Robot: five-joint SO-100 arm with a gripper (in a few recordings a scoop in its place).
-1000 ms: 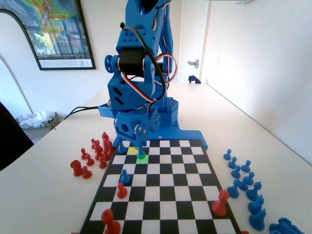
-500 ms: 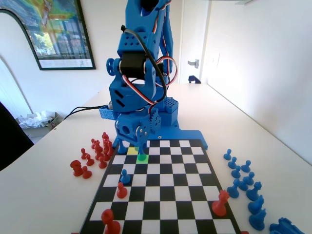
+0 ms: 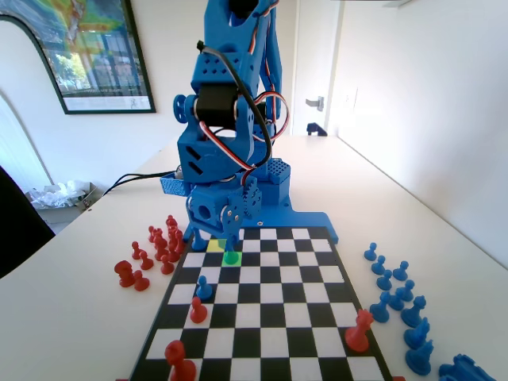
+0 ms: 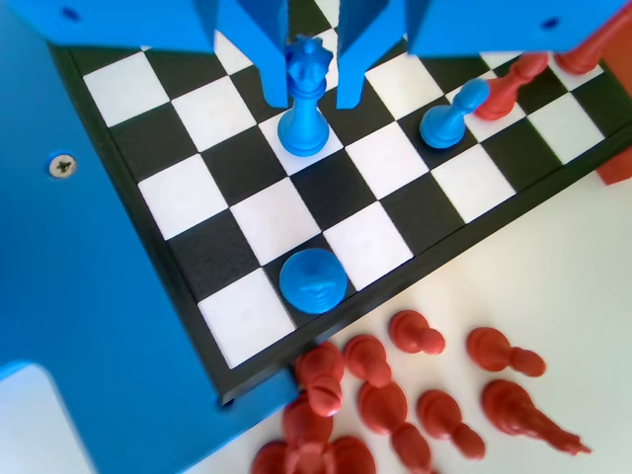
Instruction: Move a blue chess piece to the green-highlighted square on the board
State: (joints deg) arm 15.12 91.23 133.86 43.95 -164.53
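Note:
The blue chess piece (image 4: 304, 126), slim with a crowned top, stands upright on the board (image 4: 194, 265). In the fixed view it (image 3: 231, 252) rests on the green-highlighted square (image 3: 232, 259), in the second row from the arm's base. My gripper (image 4: 310, 97) hangs straight over it, one jaw on each side of its top, with a thin gap showing on both sides. From the fixed camera the gripper (image 3: 230, 238) is low over that square and hides most of the piece.
A yellow square (image 3: 215, 246) lies left of the green one. A round-topped blue piece (image 4: 312, 279) stands near the board's edge, with a blue pawn (image 4: 449, 114) and a red piece (image 4: 509, 84) farther along. Red pieces (image 3: 163, 242) lie off the left side, blue ones (image 3: 397, 294) off the right.
The arm's upper body shifted slightly a second ago and has held still since. The blue piece stays on the green square between the jaws.

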